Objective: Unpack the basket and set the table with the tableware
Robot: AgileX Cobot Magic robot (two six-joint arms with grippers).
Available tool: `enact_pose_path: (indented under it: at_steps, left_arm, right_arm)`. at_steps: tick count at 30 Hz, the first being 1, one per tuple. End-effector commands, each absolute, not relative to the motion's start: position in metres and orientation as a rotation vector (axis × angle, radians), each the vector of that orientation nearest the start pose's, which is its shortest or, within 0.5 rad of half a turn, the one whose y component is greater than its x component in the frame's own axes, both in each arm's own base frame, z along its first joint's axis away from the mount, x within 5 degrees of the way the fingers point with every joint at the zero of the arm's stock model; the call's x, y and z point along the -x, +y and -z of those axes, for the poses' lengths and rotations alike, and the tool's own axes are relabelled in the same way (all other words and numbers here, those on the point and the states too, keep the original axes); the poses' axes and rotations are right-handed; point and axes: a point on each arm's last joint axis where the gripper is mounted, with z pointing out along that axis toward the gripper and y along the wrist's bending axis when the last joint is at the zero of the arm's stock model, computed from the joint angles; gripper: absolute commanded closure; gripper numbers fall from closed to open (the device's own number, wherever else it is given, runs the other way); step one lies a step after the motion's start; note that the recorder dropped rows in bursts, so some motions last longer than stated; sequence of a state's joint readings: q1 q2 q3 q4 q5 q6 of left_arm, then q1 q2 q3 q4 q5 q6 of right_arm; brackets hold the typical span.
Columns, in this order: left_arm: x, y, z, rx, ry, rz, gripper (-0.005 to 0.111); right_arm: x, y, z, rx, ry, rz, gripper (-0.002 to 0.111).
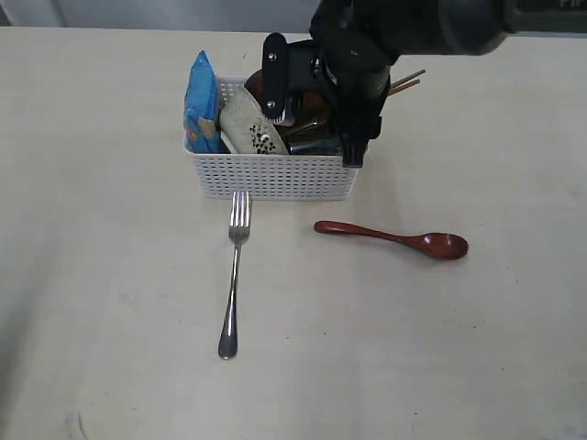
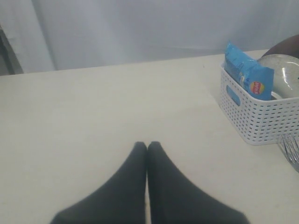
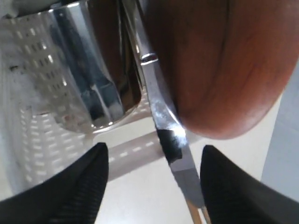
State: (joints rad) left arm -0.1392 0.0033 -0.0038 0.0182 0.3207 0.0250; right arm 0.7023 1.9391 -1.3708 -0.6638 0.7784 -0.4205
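The white basket [image 1: 275,176] stands mid-table and holds the floral bowl [image 1: 249,124], the brown plate [image 3: 219,70], the steel cup [image 3: 84,70], the knife [image 3: 163,116] and the chopsticks [image 1: 408,82]. My right gripper [image 3: 154,158] reaches down into the basket, open, with the knife blade between its fingers but not clamped. In front of the basket lie the fork [image 1: 234,275] and the dark red spoon [image 1: 394,238]. My left gripper [image 2: 147,145] is shut on nothing, well above bare table to the left of the basket [image 2: 261,116].
A blue chip bag [image 1: 200,105] stands upright at the basket's left end, next to the bowl [image 2: 280,74]. The fork's tines [image 2: 292,149] lie close to the basket's front wall. The right arm [image 1: 413,27] hangs over the basket's right half.
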Motion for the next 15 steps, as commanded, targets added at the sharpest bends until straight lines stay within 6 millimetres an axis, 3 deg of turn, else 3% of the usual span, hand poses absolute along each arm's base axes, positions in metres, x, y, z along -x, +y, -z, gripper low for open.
enact_pose_path:
  at_steps: [1, 10, 15]
  left_arm:
    - [-0.054, -0.007, -0.184, -0.166, 1.797, 0.056, 0.107]
    - [-0.054, -0.007, -0.184, -0.166, 1.797, 0.056, 0.107]
    - [-0.054, -0.007, -0.184, -0.166, 1.797, 0.056, 0.107]
  right_arm:
    - [-0.341, 0.236, -0.196, 1.830, 1.907, 0.681, 0.052]
    - [-0.351, 0.237, -0.176, 1.805, 1.889, 0.779, 0.053]
    - [-0.351, 0.236, -0.176, 1.765, 1.911, 0.790, 0.086]
